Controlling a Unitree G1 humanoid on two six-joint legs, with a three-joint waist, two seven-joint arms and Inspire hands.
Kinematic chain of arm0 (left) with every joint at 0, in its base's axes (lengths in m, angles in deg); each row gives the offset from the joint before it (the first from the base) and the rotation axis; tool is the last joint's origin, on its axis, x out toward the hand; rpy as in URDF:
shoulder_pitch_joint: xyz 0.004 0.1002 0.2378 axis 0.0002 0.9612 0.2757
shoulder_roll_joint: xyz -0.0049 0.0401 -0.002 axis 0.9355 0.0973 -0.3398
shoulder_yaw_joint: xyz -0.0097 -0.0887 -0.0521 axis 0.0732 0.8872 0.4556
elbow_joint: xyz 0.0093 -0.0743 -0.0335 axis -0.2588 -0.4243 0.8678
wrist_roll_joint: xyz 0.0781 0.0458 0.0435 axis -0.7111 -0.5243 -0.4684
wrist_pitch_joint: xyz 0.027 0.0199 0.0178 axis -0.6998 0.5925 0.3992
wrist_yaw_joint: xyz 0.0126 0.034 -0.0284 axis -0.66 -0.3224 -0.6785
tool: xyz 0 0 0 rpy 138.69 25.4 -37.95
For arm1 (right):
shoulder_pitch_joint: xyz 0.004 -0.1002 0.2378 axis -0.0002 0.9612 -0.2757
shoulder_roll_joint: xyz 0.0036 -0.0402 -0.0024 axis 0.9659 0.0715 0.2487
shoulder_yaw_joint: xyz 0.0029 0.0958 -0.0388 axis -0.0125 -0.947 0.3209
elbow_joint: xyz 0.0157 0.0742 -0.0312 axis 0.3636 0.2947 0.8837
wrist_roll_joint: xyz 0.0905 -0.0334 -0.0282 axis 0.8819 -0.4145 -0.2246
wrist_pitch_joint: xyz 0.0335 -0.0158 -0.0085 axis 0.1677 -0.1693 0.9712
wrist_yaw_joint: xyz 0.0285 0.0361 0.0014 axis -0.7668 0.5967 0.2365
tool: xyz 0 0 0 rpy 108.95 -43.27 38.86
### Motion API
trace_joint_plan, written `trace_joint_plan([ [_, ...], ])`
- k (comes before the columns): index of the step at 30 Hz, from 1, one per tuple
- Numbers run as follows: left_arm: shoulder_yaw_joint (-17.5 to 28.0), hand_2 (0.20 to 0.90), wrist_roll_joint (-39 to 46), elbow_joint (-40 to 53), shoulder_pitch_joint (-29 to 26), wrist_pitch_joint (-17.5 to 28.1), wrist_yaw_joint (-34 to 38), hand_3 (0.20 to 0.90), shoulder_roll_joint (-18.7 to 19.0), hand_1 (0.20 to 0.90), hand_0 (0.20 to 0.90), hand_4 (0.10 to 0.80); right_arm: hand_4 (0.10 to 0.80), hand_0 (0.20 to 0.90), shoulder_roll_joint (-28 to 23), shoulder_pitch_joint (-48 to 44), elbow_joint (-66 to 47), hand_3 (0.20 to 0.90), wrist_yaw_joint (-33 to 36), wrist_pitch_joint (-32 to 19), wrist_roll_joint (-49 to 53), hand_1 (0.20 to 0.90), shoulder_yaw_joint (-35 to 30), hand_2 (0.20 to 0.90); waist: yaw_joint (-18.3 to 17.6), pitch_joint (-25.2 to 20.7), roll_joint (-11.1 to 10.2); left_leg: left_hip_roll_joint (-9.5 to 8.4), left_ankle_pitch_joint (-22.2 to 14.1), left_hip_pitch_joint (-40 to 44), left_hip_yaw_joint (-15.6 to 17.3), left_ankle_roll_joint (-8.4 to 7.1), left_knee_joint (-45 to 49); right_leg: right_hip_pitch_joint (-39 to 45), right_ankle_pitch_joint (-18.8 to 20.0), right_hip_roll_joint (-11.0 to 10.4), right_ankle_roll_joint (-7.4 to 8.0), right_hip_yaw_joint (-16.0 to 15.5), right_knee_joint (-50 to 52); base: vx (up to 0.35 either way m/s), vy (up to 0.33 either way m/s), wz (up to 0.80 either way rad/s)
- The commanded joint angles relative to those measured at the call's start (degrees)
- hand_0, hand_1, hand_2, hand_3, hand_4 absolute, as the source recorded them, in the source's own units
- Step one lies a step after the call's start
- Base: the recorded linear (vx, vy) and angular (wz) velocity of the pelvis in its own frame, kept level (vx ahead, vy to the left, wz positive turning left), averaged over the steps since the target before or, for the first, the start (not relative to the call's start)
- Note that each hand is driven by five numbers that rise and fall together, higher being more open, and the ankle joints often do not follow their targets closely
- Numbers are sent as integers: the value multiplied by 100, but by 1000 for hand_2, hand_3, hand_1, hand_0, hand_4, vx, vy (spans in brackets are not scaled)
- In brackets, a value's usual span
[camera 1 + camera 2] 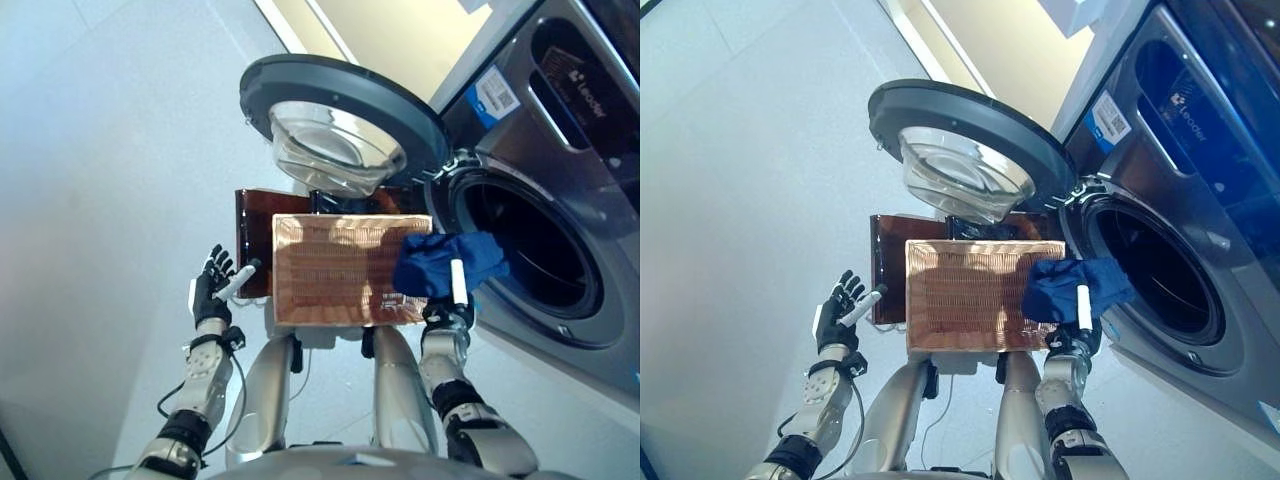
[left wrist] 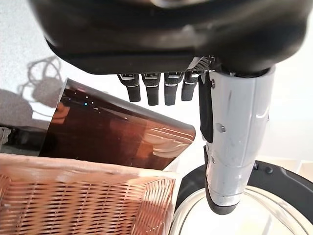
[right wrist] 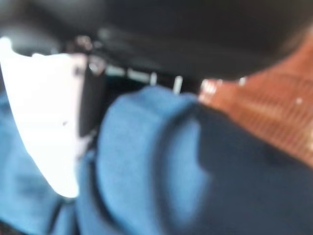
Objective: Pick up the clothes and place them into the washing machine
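1. Right wrist view shows my right hand (image 1: 452, 300) bunched into the blue cloth (image 1: 448, 262), thumb pressed on the fabric, so I am pinching it

2. From the head views, the cloth hangs at the basket's (image 1: 335, 268) edge nearest the washer (image 1: 540, 250), between the basket and the drum opening (image 1: 525, 245); it is not inside the drum yet

3. My left hand (image 1: 212, 285) is off beside the basket's other side, fingers loosely spread and holding nothing

4. The door (image 1: 335, 115) stands wide open above the basket, well clear of my path, I judge

5. What could go wrong: part of the cloth drapes loose below my grip, so a trailing end could catch on the basket rim or the drum's lip and drag out of my pinch

6. If I let go too early, short of the opening, the cloth would likely fall to the floor (image 1: 110, 150) between basket and washer

7. A low approach could knock my wrist on the lower rim of the opening; I would keep the hand high and reach well in before loosening the fingers
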Motion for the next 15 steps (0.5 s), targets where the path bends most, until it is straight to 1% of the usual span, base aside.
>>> trace_joint_plan([
  [1,224,900,61,49,107,447,6,900,-93,900,900,800,300,200,-32,-2,-41,200,-239,-551,540,200,-489,200,6,-253,248,-430,-473,78,225,-3,-99,137,389,271,-216,-177,-957,0,0,0],
  [2,228,900,92,16,116,463,-13,900,-100,900,900,800,300,200,-94,-177,111,200,-202,-631,689,200,-672,200,17,-272,306,-434,-469,78,227,-5,-114,129,384,272,-217,-154,-964,0,0,0],
  [3,224,900,94,15,111,464,-14,900,-100,900,900,800,300,200,-100,-187,123,200,-210,-629,695,200,-678,200,22,-270,308,-434,-469,77,228,-5,-115,127,385,273,-217,-153,-964,0,0,0],
  [6,191,900,103,-8,150,459,-58,900,-64,900,900,800,300,200,-362,-620,420,200,-56,-783,908,200,-1082,200,69,-315,405,-447,-467,79,245,-2,-146,99,382,273,-219,-121,-954,3,4,-1],
  [7,186,900,105,-9,143,460,-59,900,-66,900,900,800,300,200,-375,-634,440,200,-68,-778,917,200,-1091,200,76,-312,409,-447,-467,77,246,-2,-147,95,382,274,-218,-120,-953,0,0,0],
  [11,129,900,110,-22,216,426,-126,900,-13,900,900,800,300,200,-779,-1021,780,200,114,-902,1069,200,-1471,200,138,-377,508,-464,-468,80,241,3,-183,65,370,266,-217,-84,-947,0,0,0],
  [12,111,900,93,-26,232,414,-139,900,6,900,900,800,300,200,-912,-1130,815,200,181,-934,1079,200,-1575,200,152,-396,538,-470,-464,78,241,2,-204,62,368,263,-215,-77,-955,0,0,0],
  [13,105,900,71,-36,257,392,-167,900,56,900,900,800,300,200,-1153,-1294,932,200,292,-949,1071,200,-1695,200,177,-438,587,-481,-457,89,235,0,-238,53,364,262,-215,-57,-960,0,0,0],
  [15,102,900,70,-4,276,385,-174,900,75,900,900,800,300,200,-1273,-1403,963,200,346,-954,1057,200,-1738,200,201,-450,628,-480,-419,61,239,2,-256,19,404,264,-220,-45,-968,0,0,0],
])
